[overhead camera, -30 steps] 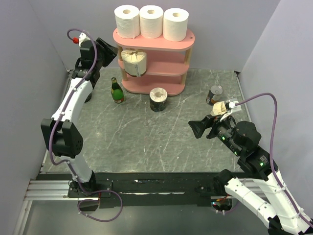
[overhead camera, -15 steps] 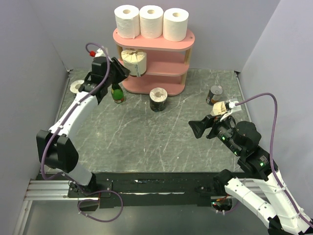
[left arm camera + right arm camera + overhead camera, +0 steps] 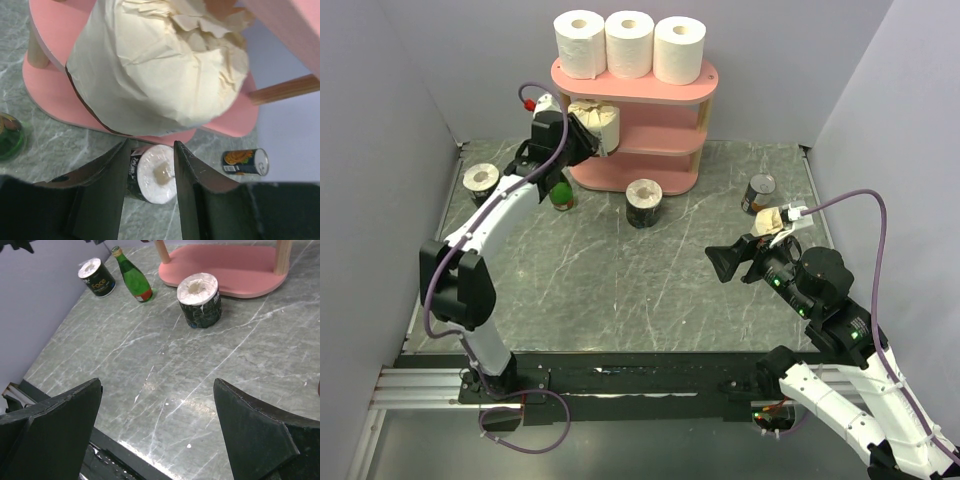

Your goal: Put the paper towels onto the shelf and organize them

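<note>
- Left claw [image 3: 150, 144]: narrowly parted, gripping nothing (the dark-banded roll [image 3: 152, 175] shows through the gap, down on the bench [image 3: 50, 145]).
- Cream roll [image 3: 160, 70]: upper centre, just beyond the tips, seemingly upright on the middle tier of the shelf [image 3: 55, 30].
- Right claw [image 3: 157, 385]: wide, well apart.

My left arm [image 3: 500, 212] and right arm [image 3: 850, 415] are white with black joints; purple cables [image 3: 847, 196], black fingers [image 3: 50, 435].
</note>
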You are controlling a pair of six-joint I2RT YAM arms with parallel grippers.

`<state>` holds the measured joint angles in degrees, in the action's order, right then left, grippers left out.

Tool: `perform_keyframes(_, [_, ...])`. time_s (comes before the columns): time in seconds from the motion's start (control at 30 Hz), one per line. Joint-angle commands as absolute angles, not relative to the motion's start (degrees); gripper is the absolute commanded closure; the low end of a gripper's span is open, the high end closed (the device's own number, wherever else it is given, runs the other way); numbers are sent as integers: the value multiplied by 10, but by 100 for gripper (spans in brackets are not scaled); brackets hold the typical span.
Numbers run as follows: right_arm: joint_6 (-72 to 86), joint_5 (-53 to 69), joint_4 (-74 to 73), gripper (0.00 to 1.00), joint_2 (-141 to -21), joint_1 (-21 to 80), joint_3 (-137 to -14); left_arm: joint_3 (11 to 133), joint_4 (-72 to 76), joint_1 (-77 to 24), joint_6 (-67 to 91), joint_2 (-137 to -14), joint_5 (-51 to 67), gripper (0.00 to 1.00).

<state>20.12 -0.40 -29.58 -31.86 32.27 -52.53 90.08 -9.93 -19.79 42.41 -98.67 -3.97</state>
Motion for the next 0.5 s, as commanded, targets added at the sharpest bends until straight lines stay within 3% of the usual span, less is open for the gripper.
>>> perform_keyframes(0.0, [203,-6,-273,0,-328,323,-542,956,-61,-198,407,-1010,-76,54])
perform_keyframes(0.47, [192,-20,-262,0,-353,324,-543,1016,-23,-198,408,-1082,-98,54])
